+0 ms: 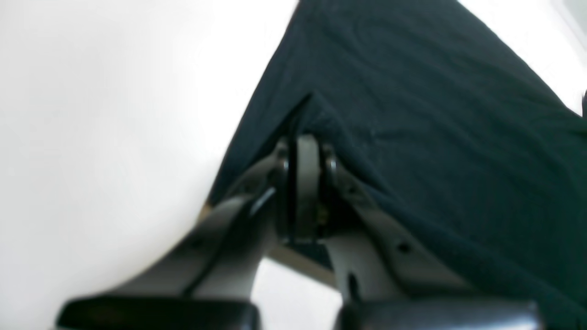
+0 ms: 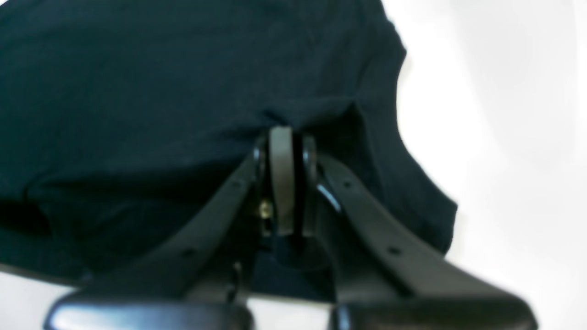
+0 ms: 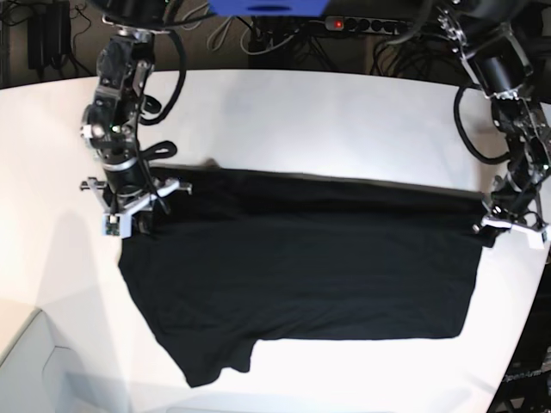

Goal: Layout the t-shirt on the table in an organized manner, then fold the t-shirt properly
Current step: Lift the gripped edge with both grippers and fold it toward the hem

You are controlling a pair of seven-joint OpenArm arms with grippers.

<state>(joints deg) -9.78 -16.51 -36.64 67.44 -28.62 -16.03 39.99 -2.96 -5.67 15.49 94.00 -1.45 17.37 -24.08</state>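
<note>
The table (image 3: 344, 103) has a smooth white top with a curved far edge. The t-shirt (image 3: 301, 284) lies directly on it, plain black side up, spread wide across the middle, with one sleeve reaching toward the near edge. Bare white surface surrounds the cloth.

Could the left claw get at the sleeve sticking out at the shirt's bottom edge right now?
Probably not: the left claw is shut on the t-shirt's far corner, and the sleeve lies toward the other arm's side.
</note>
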